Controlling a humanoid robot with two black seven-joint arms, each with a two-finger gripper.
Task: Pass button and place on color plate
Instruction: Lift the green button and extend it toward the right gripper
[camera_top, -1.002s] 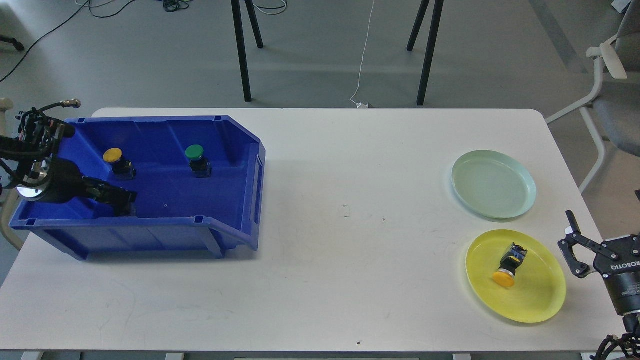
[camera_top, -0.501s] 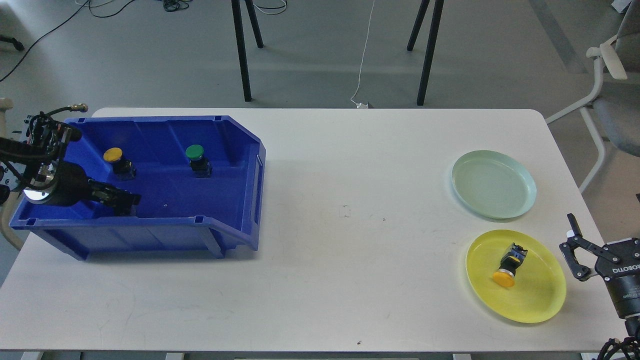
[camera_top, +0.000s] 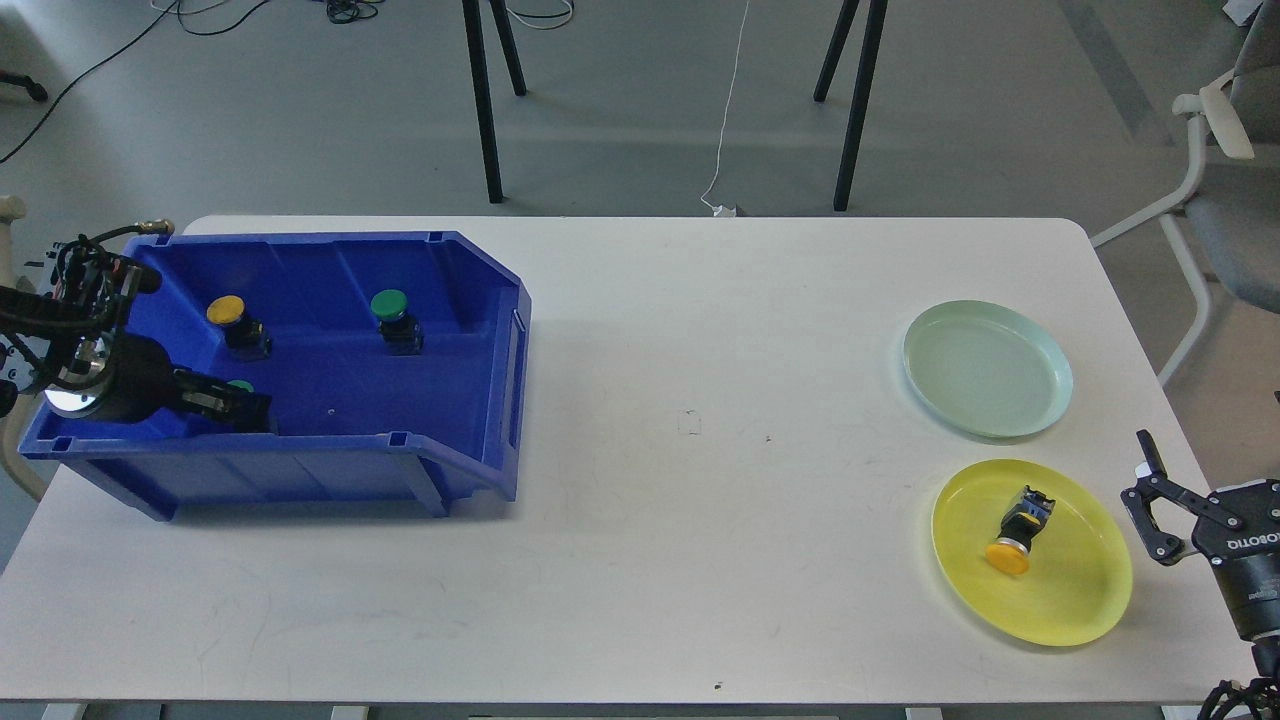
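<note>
A blue bin (camera_top: 300, 462) at the left holds a yellow button (camera_top: 228, 316) and a green button (camera_top: 392, 312). My left gripper (camera_top: 243, 408) reaches low into the bin's front left corner. A bit of a green cap (camera_top: 240, 386) shows right at its fingers, and I cannot tell whether they hold it. A yellow plate (camera_top: 1085, 590) at the right front bears a yellow button (camera_top: 1015, 537) on its side. A pale green plate (camera_top: 985, 368) behind it holds nothing. My right gripper (camera_top: 1147, 497) is open and empty just right of the yellow plate.
The white table (camera_top: 680, 500) runs between the bin and the plates. Black stand legs (camera_top: 485, 110) and a grey chair (camera_top: 1235, 180) stand on the floor beyond the table's far edge.
My left gripper has shifted slightly down inside the bin, and a green cap now shows at its fingers. My right gripper has drifted a little lower.
</note>
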